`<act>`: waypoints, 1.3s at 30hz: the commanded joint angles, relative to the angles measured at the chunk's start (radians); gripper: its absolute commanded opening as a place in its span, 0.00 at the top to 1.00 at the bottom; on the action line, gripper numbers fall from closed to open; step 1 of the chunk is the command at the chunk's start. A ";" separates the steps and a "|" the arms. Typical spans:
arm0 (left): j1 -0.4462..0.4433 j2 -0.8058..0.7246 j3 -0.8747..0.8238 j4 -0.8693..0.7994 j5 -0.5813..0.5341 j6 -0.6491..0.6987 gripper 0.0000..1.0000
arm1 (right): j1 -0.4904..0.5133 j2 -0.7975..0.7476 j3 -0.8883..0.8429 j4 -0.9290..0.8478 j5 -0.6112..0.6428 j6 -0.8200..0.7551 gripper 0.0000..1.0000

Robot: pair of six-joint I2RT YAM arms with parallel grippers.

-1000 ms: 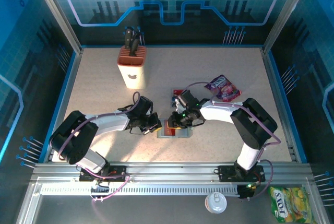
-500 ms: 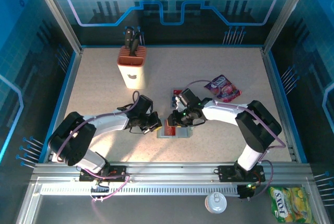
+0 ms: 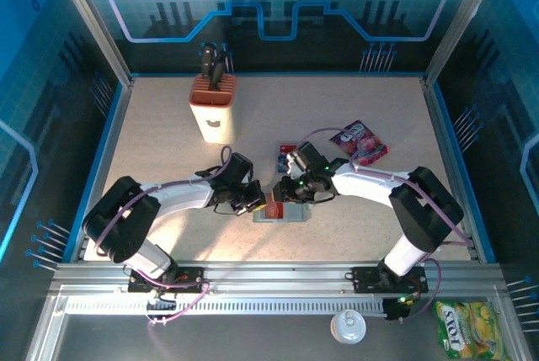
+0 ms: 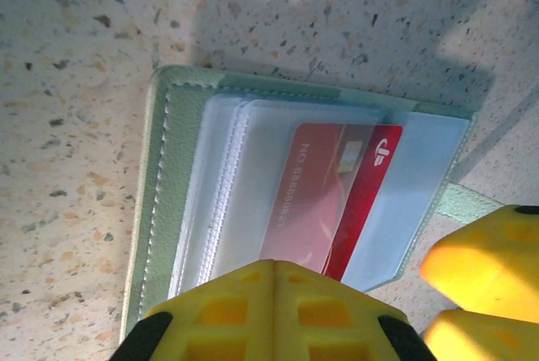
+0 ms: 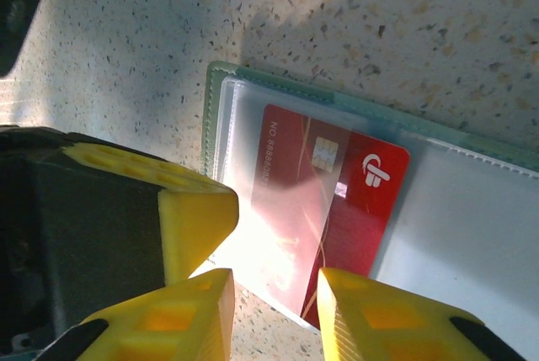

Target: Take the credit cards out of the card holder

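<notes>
— Starting at the left, what stands there?
— A tan knife block (image 3: 212, 110), upright at the far left of the table (image 3: 152, 151), well apart from both arms.
— And the left gripper?
— The left gripper (image 4: 272, 275) has its yellow fingers pressed together, tips down at one edge of the card holder (image 4: 173, 176), most likely pinching it.
— Where is the holder?
— It lies open and flat on the table, front middle, between the two grippers. A red credit card (image 4: 337, 184) sits under a clear sleeve (image 4: 253, 167) in it, chip and white logo showing.
— The right gripper?
— The right gripper (image 5: 276, 298) hangs over the holder's edge just beside the left one, fingers narrowly parted. The card's corner lies below the gap; whether they touch it I cannot tell.
— Further right?
— A second card (image 3: 286, 157), blue with a red band, lies loose on the table just beyond the holder, and a purple snack packet (image 3: 360, 142) lies farther right
</notes>
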 commanded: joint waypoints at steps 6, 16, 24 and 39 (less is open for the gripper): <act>-0.009 0.015 0.016 -0.007 0.006 0.004 0.97 | -0.020 -0.016 -0.044 -0.018 0.003 -0.011 0.66; -0.009 0.014 0.011 -0.014 0.000 0.004 0.97 | -0.020 -0.002 -0.056 -0.001 -0.005 -0.005 0.66; -0.009 0.019 0.002 -0.009 0.000 0.004 0.97 | -0.020 0.004 -0.065 0.016 -0.011 0.003 0.66; -0.009 0.024 -0.010 0.007 0.005 -0.004 0.98 | -0.020 0.023 -0.065 0.042 -0.028 0.015 0.66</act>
